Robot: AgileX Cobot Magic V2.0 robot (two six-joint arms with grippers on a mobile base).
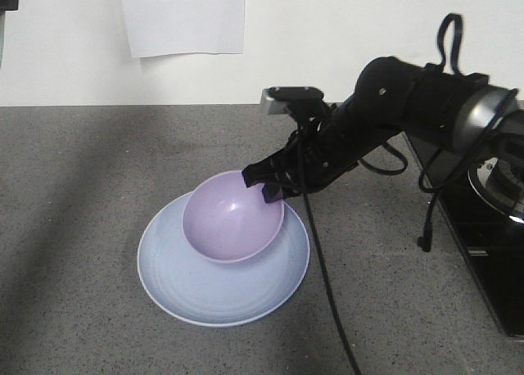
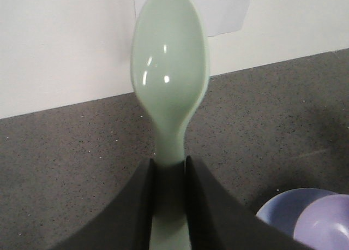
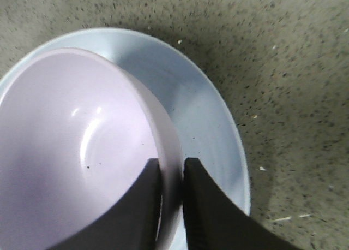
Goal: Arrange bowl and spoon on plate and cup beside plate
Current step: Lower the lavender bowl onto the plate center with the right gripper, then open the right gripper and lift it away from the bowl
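The right gripper [image 3: 172, 165] is pinching the bowl [image 3: 82, 141] between its jaws, plate [image 3: 212, 119] beneath them; the left gripper [image 2: 169, 164] is clamping the spoon [image 2: 170, 64].

The bowl [image 1: 233, 223] is covering the plate's [image 1: 205, 297] far middle in the front view, with the right gripper [image 1: 273, 192] hiding a bit of bowl rim over the plate's right side. In the left wrist view the bottom edge is cutting off the spoon's [image 2: 170, 70] handle end and most of the plate.
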